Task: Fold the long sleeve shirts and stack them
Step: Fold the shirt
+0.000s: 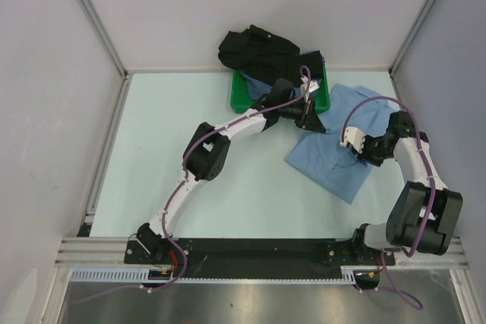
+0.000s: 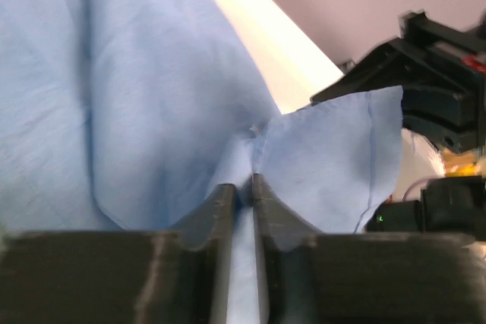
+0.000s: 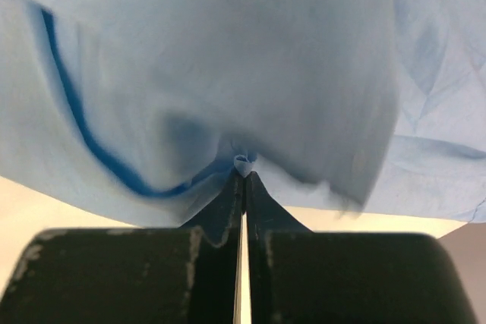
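A light blue long sleeve shirt (image 1: 332, 158) lies partly folded on the table, right of centre. My left gripper (image 1: 307, 111) is shut on a pinch of its cloth (image 2: 319, 165) at the shirt's far left edge, beside the tray; my left gripper's tips (image 2: 243, 187) hold the fabric between them. My right gripper (image 1: 357, 146) is shut on a small bunch of the same shirt (image 3: 228, 73), and my right gripper's tips (image 3: 243, 175) grip a fold of it. A black shirt (image 1: 254, 47) is heaped over the back of the tray, with dark blue cloth (image 1: 262, 87) under it.
The green plastic tray (image 1: 241, 96) stands at the back centre against the far wall. Grey walls with metal rails close the table on the left, back and right. The right arm (image 2: 440, 73) shows close by in the left wrist view.
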`<action>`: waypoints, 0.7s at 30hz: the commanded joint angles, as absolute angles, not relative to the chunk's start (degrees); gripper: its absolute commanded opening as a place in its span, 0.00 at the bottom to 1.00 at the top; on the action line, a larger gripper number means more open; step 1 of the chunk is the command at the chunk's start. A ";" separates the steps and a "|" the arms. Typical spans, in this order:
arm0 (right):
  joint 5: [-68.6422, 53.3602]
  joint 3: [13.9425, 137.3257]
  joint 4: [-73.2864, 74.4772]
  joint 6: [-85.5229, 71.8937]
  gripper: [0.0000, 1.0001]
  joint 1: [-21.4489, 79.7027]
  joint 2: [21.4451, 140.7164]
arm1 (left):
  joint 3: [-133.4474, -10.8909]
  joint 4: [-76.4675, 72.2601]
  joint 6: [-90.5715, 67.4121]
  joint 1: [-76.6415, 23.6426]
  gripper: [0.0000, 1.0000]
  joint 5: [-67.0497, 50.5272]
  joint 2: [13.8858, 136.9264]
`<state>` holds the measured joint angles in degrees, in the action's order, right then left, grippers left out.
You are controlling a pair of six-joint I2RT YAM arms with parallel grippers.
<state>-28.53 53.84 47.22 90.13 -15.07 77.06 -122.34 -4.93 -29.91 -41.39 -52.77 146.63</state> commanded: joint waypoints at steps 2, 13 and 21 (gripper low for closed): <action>-27.26 55.37 42.63 92.29 0.13 -16.17 79.45 | -127.44 -1.59 -27.86 -40.61 0.43 -48.26 148.98; -25.04 67.04 52.44 71.40 0.60 -26.88 83.22 | -114.01 22.91 -6.27 -31.82 0.76 -46.32 131.94; -34.98 74.36 58.81 33.61 0.61 -27.77 91.23 | -107.65 37.87 8.44 -32.61 0.69 -45.88 130.50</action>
